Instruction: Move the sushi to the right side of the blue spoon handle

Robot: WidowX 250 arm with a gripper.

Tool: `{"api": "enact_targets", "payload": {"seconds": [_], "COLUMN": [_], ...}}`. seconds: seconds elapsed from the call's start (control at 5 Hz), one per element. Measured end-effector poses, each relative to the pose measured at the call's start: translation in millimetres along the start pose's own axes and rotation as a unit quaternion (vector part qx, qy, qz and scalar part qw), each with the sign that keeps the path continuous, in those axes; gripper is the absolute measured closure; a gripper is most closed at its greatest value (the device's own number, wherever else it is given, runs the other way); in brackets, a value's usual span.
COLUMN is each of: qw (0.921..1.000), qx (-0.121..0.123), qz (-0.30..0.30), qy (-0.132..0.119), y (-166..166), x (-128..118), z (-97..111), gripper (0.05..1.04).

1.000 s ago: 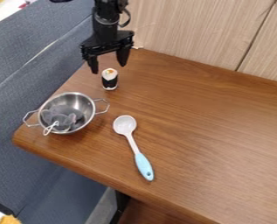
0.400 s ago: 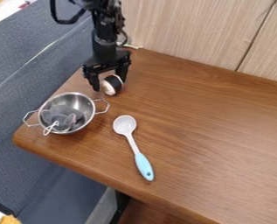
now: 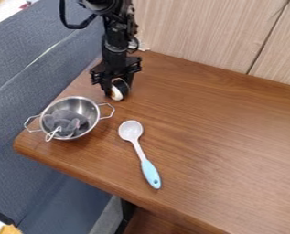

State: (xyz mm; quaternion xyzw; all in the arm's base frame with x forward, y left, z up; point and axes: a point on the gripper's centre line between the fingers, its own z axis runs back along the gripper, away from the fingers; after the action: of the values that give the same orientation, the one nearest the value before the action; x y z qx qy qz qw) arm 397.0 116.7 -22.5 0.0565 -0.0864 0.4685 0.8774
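Upper left of frame: we note the sushi (image 3: 117,93), tilted, black-wrapped, white-ended with an orange fleck. Gripper (image 3: 119,91) grasps it. Outward, we log a steel bowl (image 3: 86,108), left; blue-handled spoon (image 3: 136,147), lower centre.

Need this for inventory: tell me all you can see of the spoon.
The spoon has a round whitish bowl, slim pale stem and light-blue grip with a hole near its end. It looks plastic. It lies on the wooden table, right of the metal pot, grip toward the near edge, touching nothing else.
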Motion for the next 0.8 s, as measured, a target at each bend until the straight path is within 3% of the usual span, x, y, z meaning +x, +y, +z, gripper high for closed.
{"api": "enact_targets", "payload": {"seconds": [0.4,0.6,0.8], "qw": [0.9999,0.9992,0.9977], "qx": [0.010,0.020,-0.018], "qz": [-0.003,-0.002,0.004], "qy": [-0.006,-0.033,-0.066], "y": [3.4,-2.0,-21.0], "x": [-7.2,-4.0,1.4], "z": [6.8,34.8,78.9], "gripper": [0.547,0.547,0.547]}}
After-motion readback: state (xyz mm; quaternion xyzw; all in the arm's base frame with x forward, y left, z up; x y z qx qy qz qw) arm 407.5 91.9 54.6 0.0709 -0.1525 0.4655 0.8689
